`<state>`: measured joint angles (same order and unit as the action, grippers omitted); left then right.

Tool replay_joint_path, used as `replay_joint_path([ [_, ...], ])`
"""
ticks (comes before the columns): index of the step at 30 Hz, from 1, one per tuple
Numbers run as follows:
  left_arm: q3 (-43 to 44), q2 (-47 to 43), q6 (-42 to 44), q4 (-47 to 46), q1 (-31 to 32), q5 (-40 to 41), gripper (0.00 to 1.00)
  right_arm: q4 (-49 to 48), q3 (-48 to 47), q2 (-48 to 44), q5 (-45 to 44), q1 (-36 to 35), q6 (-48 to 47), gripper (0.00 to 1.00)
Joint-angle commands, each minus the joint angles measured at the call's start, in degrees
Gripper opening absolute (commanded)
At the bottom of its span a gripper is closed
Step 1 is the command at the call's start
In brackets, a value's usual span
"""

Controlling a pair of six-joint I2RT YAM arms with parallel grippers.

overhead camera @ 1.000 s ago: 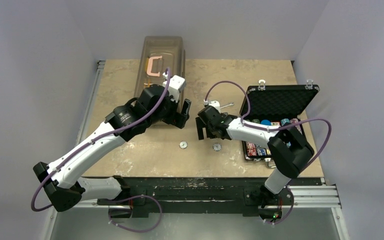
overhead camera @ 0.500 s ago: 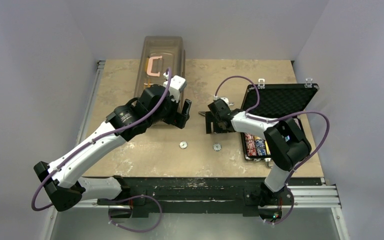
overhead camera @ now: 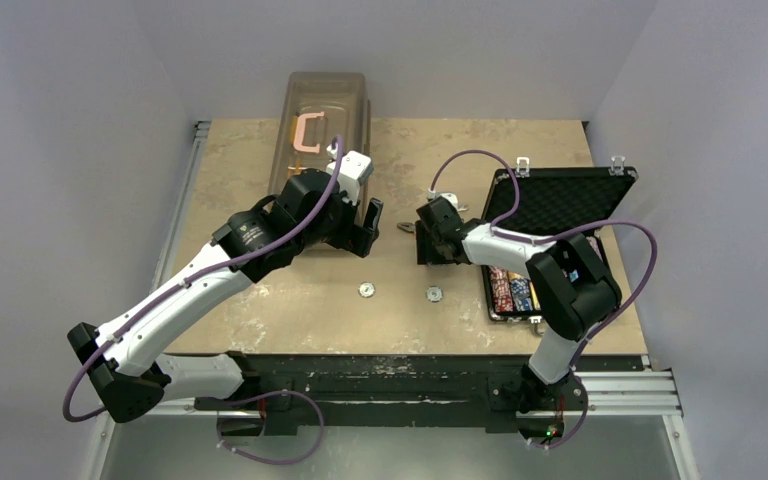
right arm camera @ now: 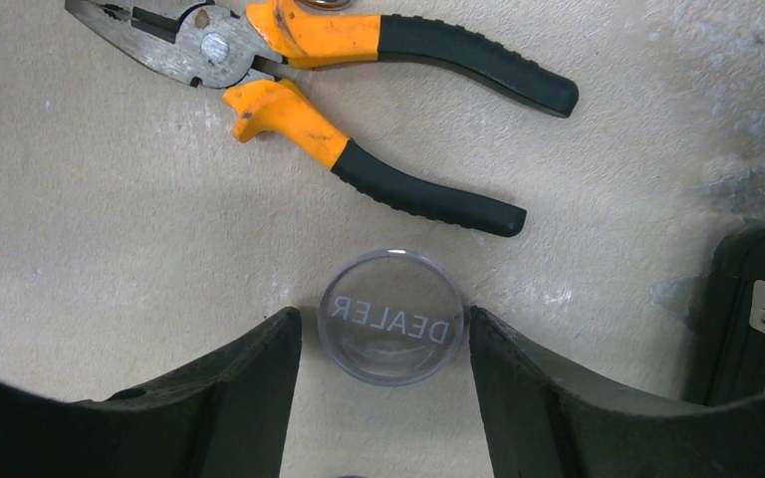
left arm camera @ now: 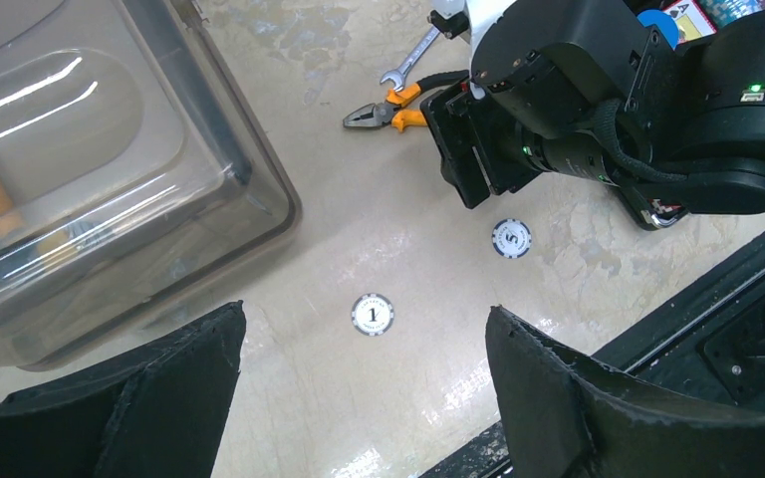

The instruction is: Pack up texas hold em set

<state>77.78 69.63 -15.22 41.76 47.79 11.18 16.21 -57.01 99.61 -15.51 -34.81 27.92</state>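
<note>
One pair of pliers (right arm camera: 319, 110) lies just beyond the right gripper (right arm camera: 383, 344), whose fingers point down and stand apart, flanking the dealer button (right arm camera: 391, 317). The left gripper (left arm camera: 364, 317), fingers wide apart, hovers above the chip marked 1 (left arm camera: 373, 315). The open case (overhead camera: 560, 200), right of the right fingers, holds chips (overhead camera: 513, 290).

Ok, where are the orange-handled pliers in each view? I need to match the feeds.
Top external: the pliers are mostly hidden. Only the grey tip pokes out just left of the right gripper.
Left wrist: top centre, just left of that gripper.
Right wrist: across the top of the picture, beyond the fingertips.
Shared landmark: the right gripper, next to the pliers in all three.
</note>
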Motion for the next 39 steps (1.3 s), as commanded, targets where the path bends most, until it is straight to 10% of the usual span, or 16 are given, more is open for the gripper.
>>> replay_joint_path([
  [1, 2.18, -0.12, 1.25, -0.11, 0.38, 0.8, 0.87, -1.56, 2.18, 0.33, -0.04, 0.1, 2.09, 0.58],
  [39, 2.38, -0.79, 1.03, 0.13, 0.46, 0.45, 0.87, -2.01, 13.48, -25.0, -2.21, -2.1, 1.87, 0.44],
])
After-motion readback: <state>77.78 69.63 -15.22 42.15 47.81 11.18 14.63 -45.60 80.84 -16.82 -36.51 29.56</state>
